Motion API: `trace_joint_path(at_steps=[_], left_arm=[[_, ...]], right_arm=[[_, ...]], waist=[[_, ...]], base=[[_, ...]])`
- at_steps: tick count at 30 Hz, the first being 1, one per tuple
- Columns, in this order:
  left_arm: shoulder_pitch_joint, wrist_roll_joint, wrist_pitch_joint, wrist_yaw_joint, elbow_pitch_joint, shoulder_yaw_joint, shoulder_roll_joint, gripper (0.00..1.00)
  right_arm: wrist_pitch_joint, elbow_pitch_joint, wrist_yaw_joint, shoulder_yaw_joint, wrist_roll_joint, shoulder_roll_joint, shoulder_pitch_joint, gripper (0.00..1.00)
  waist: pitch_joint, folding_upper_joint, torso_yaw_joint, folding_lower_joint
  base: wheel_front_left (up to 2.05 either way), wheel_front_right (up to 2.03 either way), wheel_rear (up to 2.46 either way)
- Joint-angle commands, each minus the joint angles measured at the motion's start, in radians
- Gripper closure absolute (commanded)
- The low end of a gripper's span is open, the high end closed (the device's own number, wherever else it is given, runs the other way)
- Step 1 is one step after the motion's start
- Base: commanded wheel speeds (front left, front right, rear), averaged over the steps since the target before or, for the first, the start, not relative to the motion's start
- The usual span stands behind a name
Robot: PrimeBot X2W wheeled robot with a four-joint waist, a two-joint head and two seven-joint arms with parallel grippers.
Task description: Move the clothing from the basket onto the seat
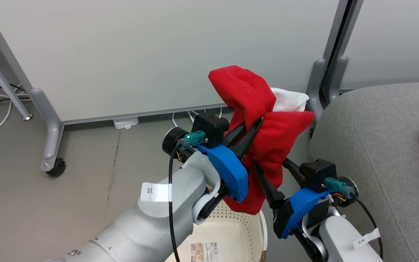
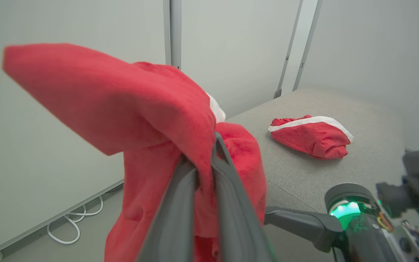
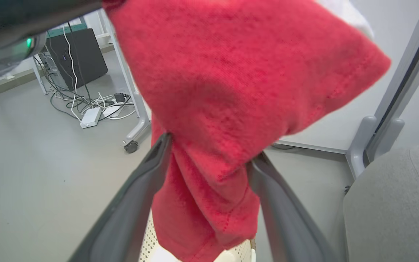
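Red garment (image 1: 267, 145) in the tight pinch of the left gripper (image 1: 254, 123), between the wide-open right gripper's (image 3: 213, 145) fingers (image 3: 133, 203).

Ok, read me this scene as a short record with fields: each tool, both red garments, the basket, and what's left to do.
left tool: shut, pinching the held garment
right tool: open, a finger on either side of the hanging cloth, not gripping
held garment: red, some white at its top, hanging above the basket, beside the seat
other garment: red with white trim, lying on the seat
basket: cream, perforated, under both tools
remaining: held garment not yet on the seat
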Motion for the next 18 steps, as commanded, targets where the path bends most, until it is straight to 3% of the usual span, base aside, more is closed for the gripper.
trace_joint_path(at_steps=[1, 14, 15, 16, 17, 18], left_arm=[[-0.015, -0.005, -0.005, 0.003, -0.005, -0.002, 0.0, 1.0], [-0.017, -0.024, -0.005, 0.002, -0.014, -0.03, 0.0, 1.0], [-0.017, -0.024, -0.005, 0.002, -0.014, -0.031, 0.0, 1.0], [-0.017, -0.023, -0.005, 0.002, -0.013, -0.032, 0.0, 1.0], [-0.017, -0.023, -0.005, 0.003, -0.013, -0.033, 0.0, 1.0], [-0.016, -0.022, -0.005, 0.003, -0.013, -0.033, 0.0, 1.0]], right_arm=[[-0.009, 0.016, 0.0, 0.014, 0.007, -0.001, -0.028, 0.0], [-0.054, 0.185, 0.0, 0.087, 0.061, -0.001, -0.154, 0.0], [-0.055, 0.194, 0.0, 0.09, 0.061, -0.001, -0.16, 0.51], [-0.058, 0.202, 0.0, 0.093, 0.063, -0.001, -0.164, 0.8], [-0.058, 0.213, 0.0, 0.098, 0.065, -0.001, -0.167, 1.0], [-0.059, 0.221, 0.0, 0.102, 0.067, -0.001, -0.17, 1.0]], waist=[[0.001, 0.0, 0.001, 0.0], [-0.003, 0.0, 0.007, 0.0], [-0.004, 0.0, 0.007, 0.0], [-0.005, 0.0, 0.006, 0.0], [-0.006, 0.0, 0.006, 0.0], [-0.007, 0.0, 0.005, 0.0]], base=[[0.0, 0.0, 0.0], [0.0, 0.0, 0.0], [0.0, 0.0, 0.0], [0.0, 0.0, 0.0], [0.0, 0.0, 0.0], [0.0, 0.0, 0.0]])
